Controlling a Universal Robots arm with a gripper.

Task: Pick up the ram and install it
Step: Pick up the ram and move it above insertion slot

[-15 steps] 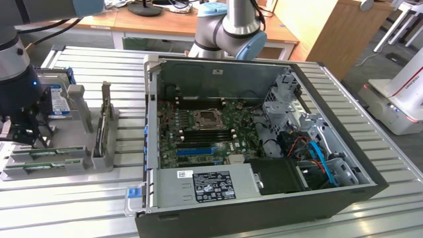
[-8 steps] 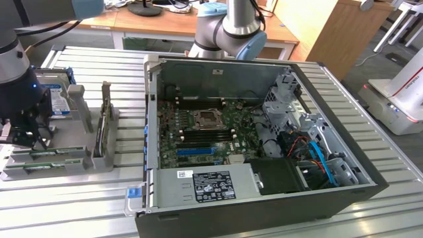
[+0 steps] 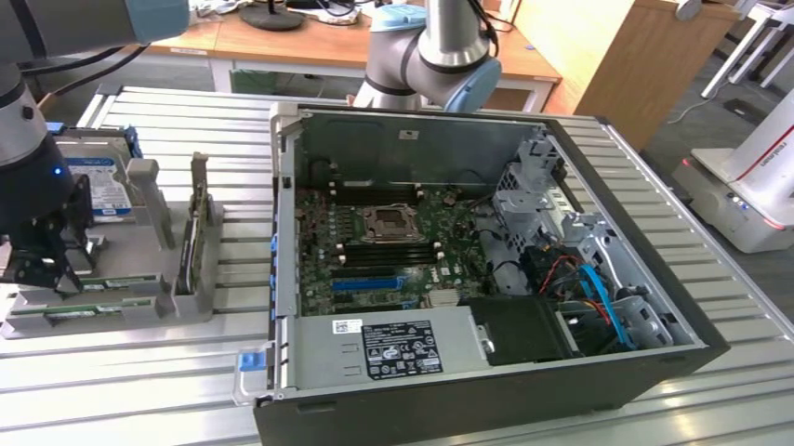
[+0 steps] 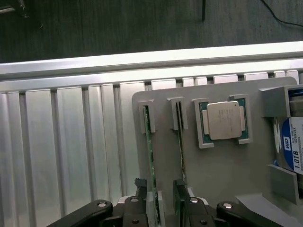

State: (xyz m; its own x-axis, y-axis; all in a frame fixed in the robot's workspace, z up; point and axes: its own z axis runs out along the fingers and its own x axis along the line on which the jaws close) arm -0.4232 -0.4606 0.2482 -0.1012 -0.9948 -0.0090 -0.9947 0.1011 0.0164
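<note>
Two ram sticks stand on edge in slots of a grey holder. In the wrist view one green ram stick runs down between my fingertips, and the second stick passes close beside one finger. My gripper is open around the first stick, low over the holder. In the exterior view the gripper hangs at the left over the holder, above the ram sticks. The open computer case lies in the middle, with black memory slots on its motherboard.
A square silver CPU chip and a hard drive share the holder; the hard drive sits behind my gripper. A CPU socket, drive cage and cables crowd the case. The ribbed metal table carries everything.
</note>
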